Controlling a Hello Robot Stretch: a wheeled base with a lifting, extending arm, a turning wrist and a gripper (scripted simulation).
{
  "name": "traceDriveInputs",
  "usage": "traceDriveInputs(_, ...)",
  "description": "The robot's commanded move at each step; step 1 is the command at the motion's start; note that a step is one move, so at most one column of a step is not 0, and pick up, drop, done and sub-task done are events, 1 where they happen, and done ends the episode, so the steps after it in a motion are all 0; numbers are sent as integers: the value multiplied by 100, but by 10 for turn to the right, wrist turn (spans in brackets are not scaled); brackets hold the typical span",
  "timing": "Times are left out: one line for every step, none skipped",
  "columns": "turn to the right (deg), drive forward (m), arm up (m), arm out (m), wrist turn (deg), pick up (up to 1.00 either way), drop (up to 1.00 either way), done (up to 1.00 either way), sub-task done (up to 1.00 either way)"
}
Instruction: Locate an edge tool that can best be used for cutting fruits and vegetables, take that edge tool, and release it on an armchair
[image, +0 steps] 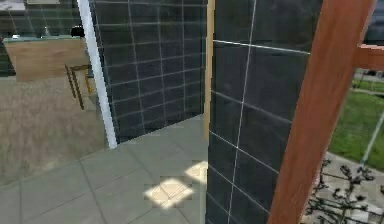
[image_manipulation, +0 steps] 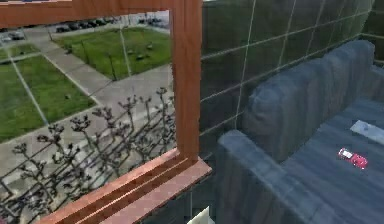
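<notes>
Two small things are lying on the cushion of a blue-grey upholstered seat at the arm side view's right. One is a small red-and-white thing; the other is a pale flat thing near it, closer to the backrest. Both are too small for me to name, so I cannot tell whether either is the knife, or where the knife is lying. I also cannot tell whether the seat is an armchair or a sofa. Its padded arm is showing nearest to me and its ribbed back is rising behind. How my gripper is standing I cannot tell.

The seat is standing just beside a dark tiled wall. Left of that wall a reddish wooden window frame is running up the picture. Through the glass a green lawn is lying crossed by a grey path, and bare shrubs are crowding near the sill. A pale corner is poking up at the bottom edge — I cannot make out what it is.

In the forward view pale floor tiles are spreading below the dark wall, with a sun patch on them. Past a white door frame at the left, a wooden counter is standing on brown carpet, with a stool beside it.
</notes>
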Motion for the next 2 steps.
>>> traceDriveInputs(-360, 0, 0, 0, 0, 0, 0, 0, 0)
traceDriveInputs(0, 60, 0, 0, 0, 0, 0, 0, 0)
